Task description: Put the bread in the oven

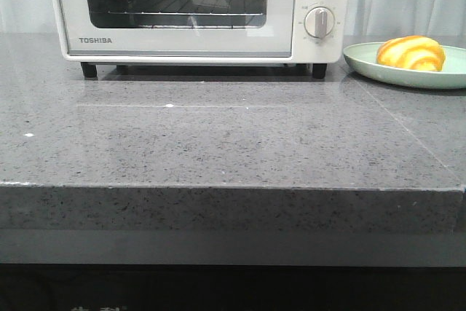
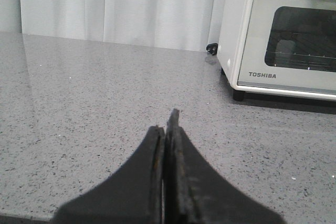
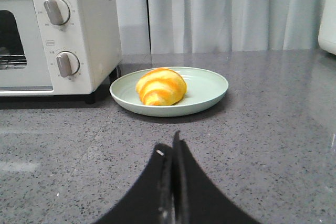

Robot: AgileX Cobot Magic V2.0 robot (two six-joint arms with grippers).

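The bread [image 1: 411,52], a glossy golden-yellow croissant roll, lies on a pale green plate [image 1: 364,62] at the back right of the counter; it also shows in the right wrist view [image 3: 160,86]. The cream-white TOSHIBA oven [image 1: 196,41] stands at the back with its glass door shut; it shows in the left wrist view [image 2: 283,40] and the right wrist view [image 3: 89,30]. My left gripper [image 2: 167,121] is shut and empty over bare counter, left of the oven. My right gripper [image 3: 172,142] is shut and empty, a short way in front of the plate. Neither gripper shows in the front view.
The grey speckled stone counter [image 1: 218,143] ends at a front edge [image 1: 218,189]. White curtains [image 3: 226,9] hang behind. A white appliance corner [image 3: 328,19] stands at the far right. A black cable end [image 2: 211,49] lies behind the oven.
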